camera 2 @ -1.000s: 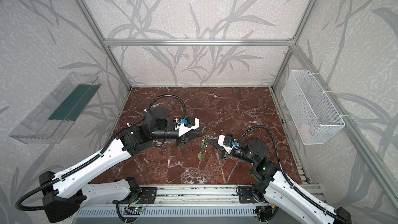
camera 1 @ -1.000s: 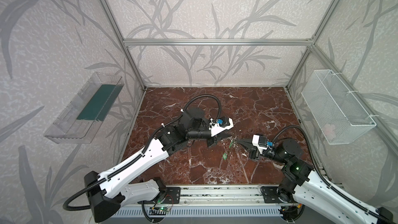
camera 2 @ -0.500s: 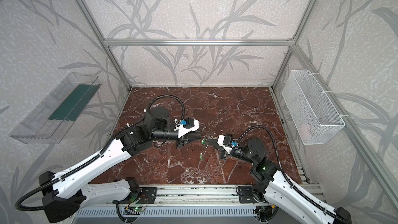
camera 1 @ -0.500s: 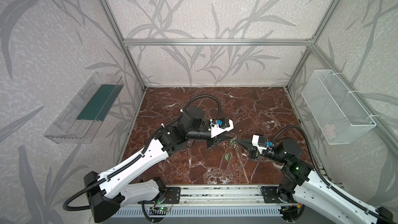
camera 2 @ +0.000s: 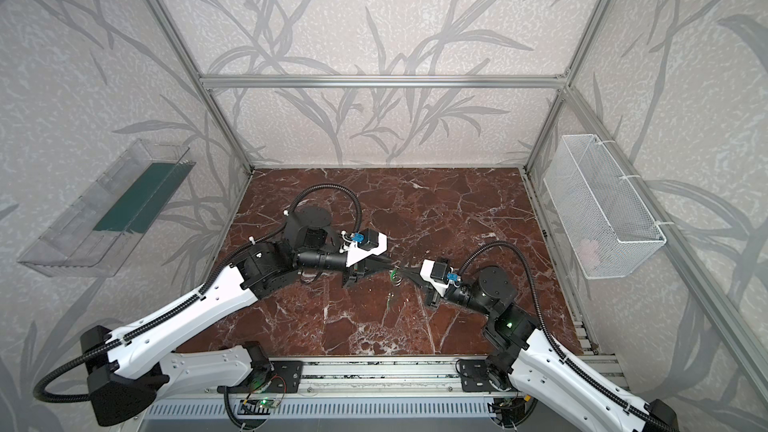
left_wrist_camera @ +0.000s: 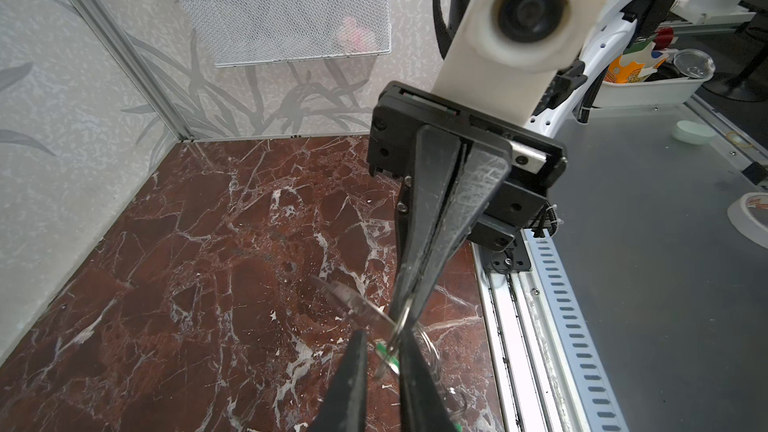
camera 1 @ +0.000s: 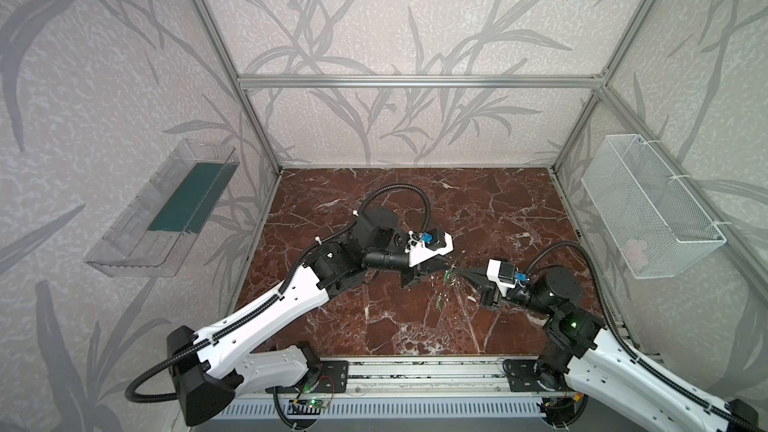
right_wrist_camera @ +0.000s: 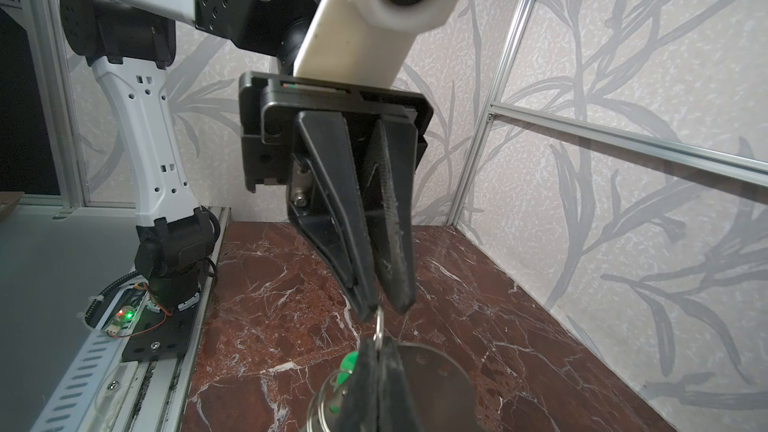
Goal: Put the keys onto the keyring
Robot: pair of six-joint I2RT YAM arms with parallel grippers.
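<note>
- The left gripper (camera 1: 434, 273) stays close to its partner at mid-frame, and its jaws are a little open. A slim gap remains at the tips in the right wrist view; whether they grip yet, cannot tell.
- Between them hangs a wire ring (right_wrist_camera: 379, 326), with one green key (right_wrist_camera: 348, 366) and the grey keyring (right_wrist_camera: 434, 371) right at it, all off the table.
- The right gripper (left_wrist_camera: 402, 312) stays pressed together, pinching that wire ring.
- Likely a handover or threading hold.
- The second key (camera 1: 439, 303) hangs in the air just below centre.
</note>
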